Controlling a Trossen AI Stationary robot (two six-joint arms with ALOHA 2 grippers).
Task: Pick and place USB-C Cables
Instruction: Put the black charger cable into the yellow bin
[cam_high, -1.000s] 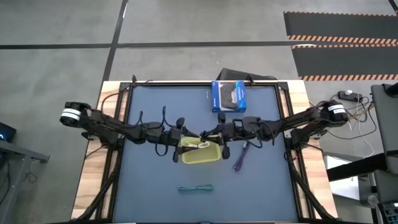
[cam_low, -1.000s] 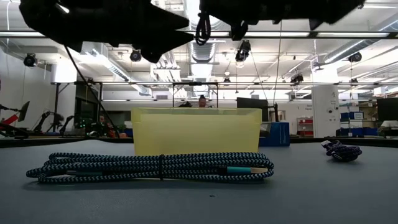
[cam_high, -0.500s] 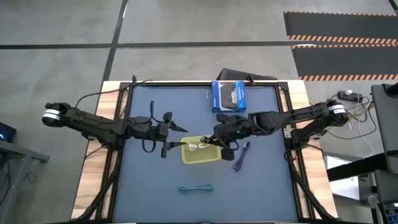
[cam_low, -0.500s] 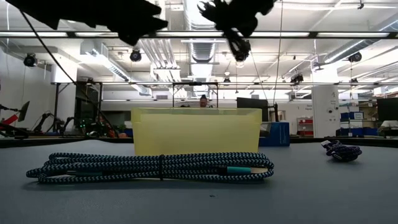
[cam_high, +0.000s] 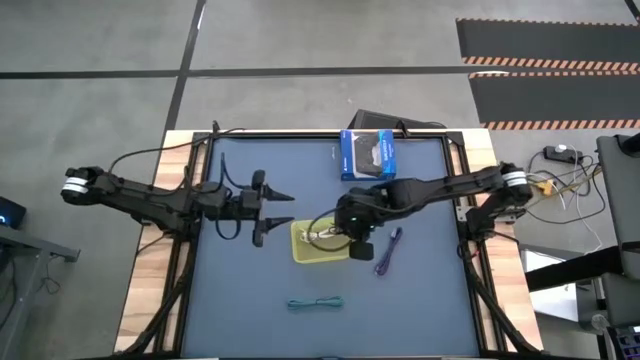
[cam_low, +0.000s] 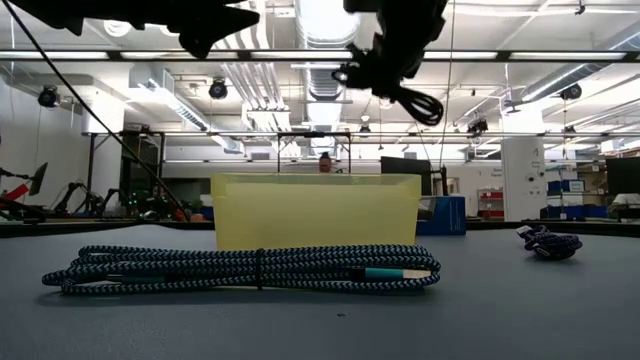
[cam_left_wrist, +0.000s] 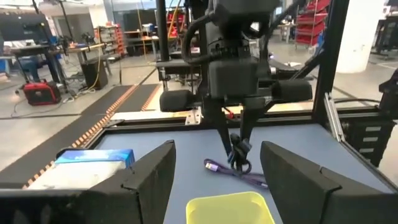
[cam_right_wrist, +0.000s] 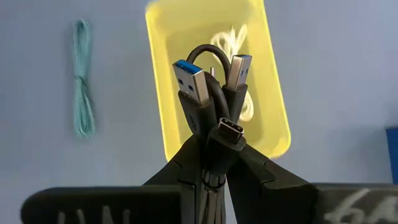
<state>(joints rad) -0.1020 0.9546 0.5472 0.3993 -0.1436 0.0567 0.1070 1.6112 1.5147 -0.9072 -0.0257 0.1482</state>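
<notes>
My right gripper (cam_right_wrist: 214, 163) is shut on a black cable bundle (cam_right_wrist: 208, 102) and hangs above the right end of the yellow bin (cam_high: 322, 244). A white cable (cam_high: 322, 236) lies inside the bin. The purple cable (cam_high: 388, 250) lies on the mat right of the bin, and the teal cable (cam_high: 316, 302) lies near the table's near edge. My left gripper (cam_high: 277, 207) is open, above the mat left of the bin, touching nothing. My right gripper pinches the black cable bundle between its two fingers, near the connector ends. The fingers (cam_left_wrist: 214, 127) point down from above. The connector ends (cam_right_wrist: 205, 78) and a loop (cam_left_wrist: 239, 158) hang below the fingers, lifted clear of bin and mat.
A blue-and-black retail box (cam_high: 367, 155) lies at the far edge of the blue mat (cam_high: 250, 290). Wooden table edges and the dark frame border the mat. Open mat lies near the teal cable (cam_low: 240, 268) and toward the near corners.
My left gripper has drawn back from the yellow bin toward the table's left edge. My right gripper has tipped to point downward and moved over the bin's right end, carrying the black cable with it. The white, purple and teal cables have stayed put.
</notes>
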